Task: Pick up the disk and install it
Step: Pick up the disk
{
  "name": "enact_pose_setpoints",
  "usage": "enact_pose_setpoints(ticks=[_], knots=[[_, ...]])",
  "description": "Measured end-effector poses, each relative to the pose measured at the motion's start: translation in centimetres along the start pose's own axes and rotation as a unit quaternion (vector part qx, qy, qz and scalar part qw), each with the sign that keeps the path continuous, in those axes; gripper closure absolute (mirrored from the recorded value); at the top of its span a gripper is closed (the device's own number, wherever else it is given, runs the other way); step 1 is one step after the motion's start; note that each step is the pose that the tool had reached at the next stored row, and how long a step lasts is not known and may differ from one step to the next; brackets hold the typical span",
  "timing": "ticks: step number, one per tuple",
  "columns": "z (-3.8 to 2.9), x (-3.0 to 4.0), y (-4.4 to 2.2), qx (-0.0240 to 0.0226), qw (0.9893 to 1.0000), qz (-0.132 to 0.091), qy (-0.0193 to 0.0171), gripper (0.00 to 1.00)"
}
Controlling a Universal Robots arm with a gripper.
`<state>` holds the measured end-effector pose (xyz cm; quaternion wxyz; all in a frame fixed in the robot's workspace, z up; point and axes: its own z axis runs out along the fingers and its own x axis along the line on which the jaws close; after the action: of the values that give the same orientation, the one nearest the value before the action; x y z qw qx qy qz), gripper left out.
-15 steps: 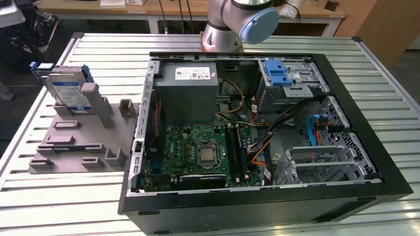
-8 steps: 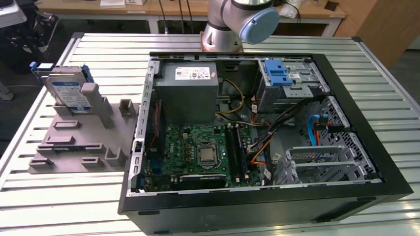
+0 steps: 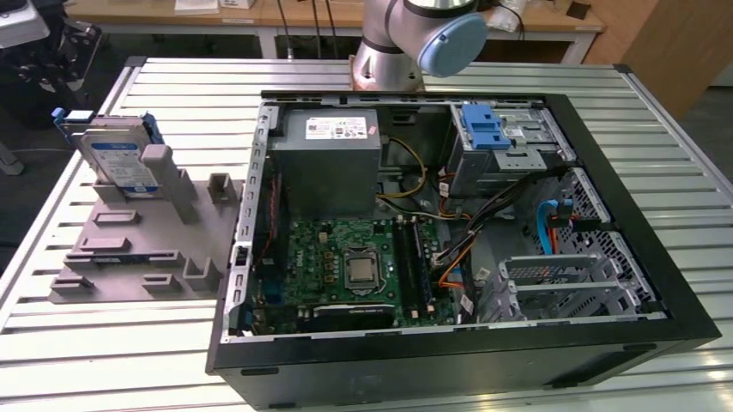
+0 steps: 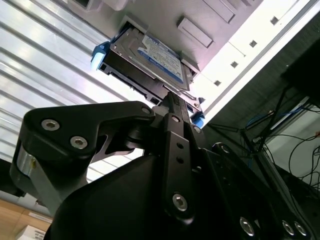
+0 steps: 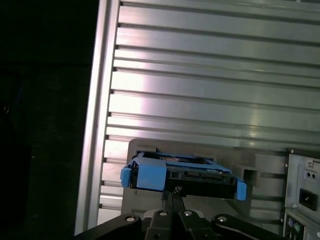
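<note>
Judging by the scene, the pickup has not begun. The disk [image 3: 120,163], a flat silver-grey hard drive with a blue-and-white label and a blue plastic bracket, stands upright in a grey moulded holder [image 3: 137,245] on the ribbed metal bench [image 3: 81,360], at the exterior view's left of the open black computer case [image 3: 458,365]. In both wrist views the black claw [image 4: 170,100] [image 5: 172,192] points at the disk [image 4: 150,55] [image 5: 182,174] without touching it, its fingers drawn together and empty. A grasp calls for spreading them wider than the disk's thickness.

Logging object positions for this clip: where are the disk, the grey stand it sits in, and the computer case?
disk [image 3: 120,166]: exterior view, on its blue-and-white label.
grey stand [image 3: 129,249]: exterior view, on its flat base.
computer case [image 3: 458,365]: exterior view, on its black outer wall.
</note>
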<state>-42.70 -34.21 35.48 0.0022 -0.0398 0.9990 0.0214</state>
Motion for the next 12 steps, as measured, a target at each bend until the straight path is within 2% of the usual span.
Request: enact_pose_setpoints(ticks=[12], knots=[[0.01,0.02,0.00,-0.0002,0.9997,-0.024,0.0009,0.89]])
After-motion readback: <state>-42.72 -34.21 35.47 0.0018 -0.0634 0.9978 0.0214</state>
